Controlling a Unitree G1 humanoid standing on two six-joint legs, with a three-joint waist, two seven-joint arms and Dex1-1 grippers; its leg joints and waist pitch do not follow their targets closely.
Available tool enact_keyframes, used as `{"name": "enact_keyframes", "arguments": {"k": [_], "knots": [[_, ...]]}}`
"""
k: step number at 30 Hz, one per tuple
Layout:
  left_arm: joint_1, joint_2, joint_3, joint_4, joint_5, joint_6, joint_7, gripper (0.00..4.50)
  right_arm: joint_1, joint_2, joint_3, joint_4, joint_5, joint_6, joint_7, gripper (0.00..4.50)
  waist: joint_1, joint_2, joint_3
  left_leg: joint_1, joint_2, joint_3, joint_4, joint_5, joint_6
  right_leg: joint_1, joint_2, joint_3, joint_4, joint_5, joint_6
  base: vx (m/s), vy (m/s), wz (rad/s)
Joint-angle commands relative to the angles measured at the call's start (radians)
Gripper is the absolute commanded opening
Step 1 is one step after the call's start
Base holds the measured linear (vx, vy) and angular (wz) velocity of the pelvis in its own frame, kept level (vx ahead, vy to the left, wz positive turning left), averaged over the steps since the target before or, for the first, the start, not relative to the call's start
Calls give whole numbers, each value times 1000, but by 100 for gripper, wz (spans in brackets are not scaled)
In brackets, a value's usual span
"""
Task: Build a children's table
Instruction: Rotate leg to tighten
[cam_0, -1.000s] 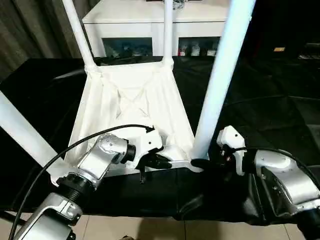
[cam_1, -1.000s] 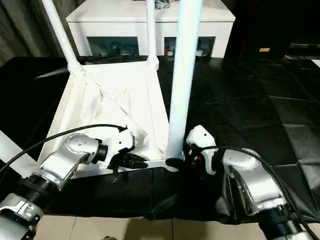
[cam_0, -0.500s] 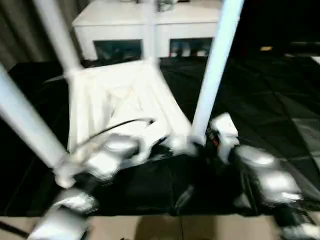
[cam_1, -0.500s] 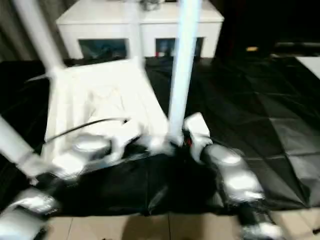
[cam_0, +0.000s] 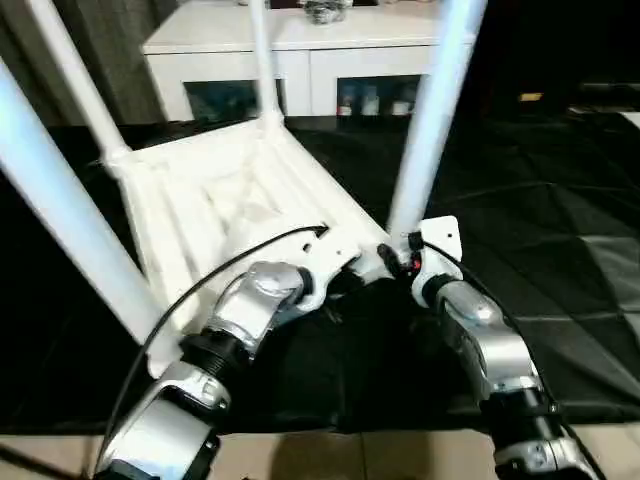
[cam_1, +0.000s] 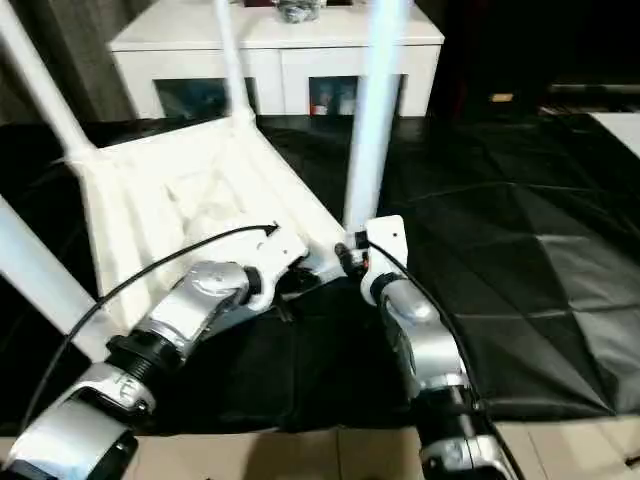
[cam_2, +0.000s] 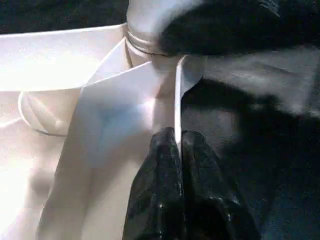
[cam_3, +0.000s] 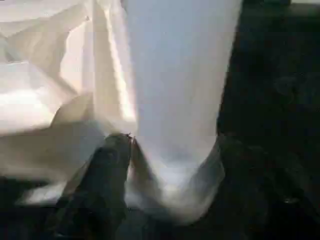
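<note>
Pinching the upside-down table's (cam_0: 215, 195) thin rim w/ left gripper (cam_2: 178, 142) jaws together, right gripper (cam_3: 170, 150) jaws round the near leg (cam_0: 430, 120).

Children's table (cam_0: 235, 190): white plastic, smooth, faint sheen on the round legs.
Table cover (cam_0: 540, 250): black sheet, creased, dull gloss.
Forearms (cam_0: 485, 345): silver metal, shiny.
Left hand (cam_2: 176, 145): black fingers, slightly glossy.
Cabinet (cam_0: 300, 45): white, smooth, dark glass fronts.

Table legs (cam_0: 435, 110) cut off (upper ends)
</note>
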Motion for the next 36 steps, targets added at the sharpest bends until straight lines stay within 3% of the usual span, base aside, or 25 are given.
{"name": "enact_keyframes", "arguments": {"k": [1, 2, 3, 5, 8, 9, 10, 11, 13, 16, 17, 18, 19, 26, 30, 36], "knots": [[-3, 18, 19, 21, 13, -5, 40, 0, 4, -3, 11, -5, 14, 12, 20, 331, 1, -14, -49, 9, 24, -25, -89, -389, -9, 33, -23, 13, -83, -386, -137, 0, 0, 0], [1, 22, 16, 17, 15, -6, 26, 0, 8, -23, 4, -30, 24, 25, 45, 345, -1, -19, -48, 10, 24, -25, -88, -389, -7, 32, -23, 13, -84, -388, -138, 0, 0, 0], [5, 26, 16, 14, 16, -9, 17, 0, 21, -54, 8, -69, 48, 48, 104, 356, -1, -18, -48, 15, 25, -24, -87, -393, 2, 31, -21, 13, -85, -388, -141, 0, 0, 0], [8, 29, 16, 13, 18, -10, 10, 0, 37, -85, 15, -107, 69, 71, 165, 356, 1, -18, -48, 13, 28, -23, -86, -378, 11, 32, -22, 16, -81, -357, -149, 0, 0, 0], [15, 46, 3, 14, 28, -26, -28, 0, 109, -229, 54, -215, 86, 77, 345, 356, 5, -16, -48, 14, 30, -21, -84, -364, 23, 34, -22, 17, -81, -321, -159, 0, 0, 0], [23, 63, -17, 10, 28, -75, -84, 0, 152, -314, 42, -249, 82, 55, 415, 356, 12, -12, -47, 14, 32, -19, -83, -362, 27, 36, -22, 18, -83, -316, -157, 0, 0, 0], [31, 75, -33, 0, 21, -115, -141, 0, 169, -347, 21, -249, 82, 44, 434, 356, 15, -15, -49, 13, 30, -19, -81, -357, 35, 37, -24, 19, -83, -316, -162, 0, 0, 0], [34, 80, -40, -5, 20, -121, -158, 0, 173, -357, 11, -245, 81, 41, 438, 356, 15, -18, -49, 9, 28, -19, -81, -351, 38, 39, -25, 18, -83, -317, -165, 0, 0, 0], [48, 105, -69, -19, 27, -182, -222, 0, 189, -403, -30, -218, 77, 27, 448, 356, 13, -12, -50, 9, 27, -19, -79, -346, 44, 38, -26, 17, -82, -333, -173, 0, 0, 0], [65, 142, -107, -30, 33, -284, -320, 0, 195, -455, -76, -157, 55, 24, 414, 356, 14, -5, -49, 15, 30, -18, -79, -356, 39, 32, -23, 15, -84, -328, -192, 0, 0, 0], [70, 145, -109, -33, 26, -308, -345, 0, 196, -466, -88, -143, 53, 24, 405, 356, 12, -6, -49, 14, 30, -18, -79, -359, 37, 33, -23, 15, -82, -328, -195, 0, 0, 0], [72, 146, -107, -33, 21, -323, -359, 0, 199, -476, -93, -140, 58, 26, 403, 356, 18, -7, -50, 23, 31, -14, -77, -369, 34, 27, -22, 17, -84, -325, -202, 0, 0, 0], [77, 140, -102, -47, -2, -338, -388, 0, 200, -476, -96, -141, 64, 30, 396, 356, 21, -4, -50, 25, 32, -13, -77, -370, 35, 27, -22, 17, -82, -316, -208, 0, 0, 0], [94, 111, -92, -106, -81, -362, -499, 0, 203, -430, -54, -162, 49, 24, 395, 356, 48, -6, -53, 19, 35, -8, -73, -277, 63, 34, -26, 19, -66, -223, -229, 0, 0, 0], [111, 112, -83, -127, -110, -384, -545, 0, 200, -420, -36, -157, 43, 11, 390, 356, 61, -5, -52, 20, 36, -7, -72, -262, 65, 35, -30, 20, -67, -262, -214, 0, 0, 0], [123, 119, -63, -140, -105, -429, -556, 0, 195, -411, -34, -147, 32, -1, 381, 356, 60, -5, -52, 18, 35, -8, -74, -268, 60, 34, -29, 20, -69, -295, -191, 0, 0, 0]]}}
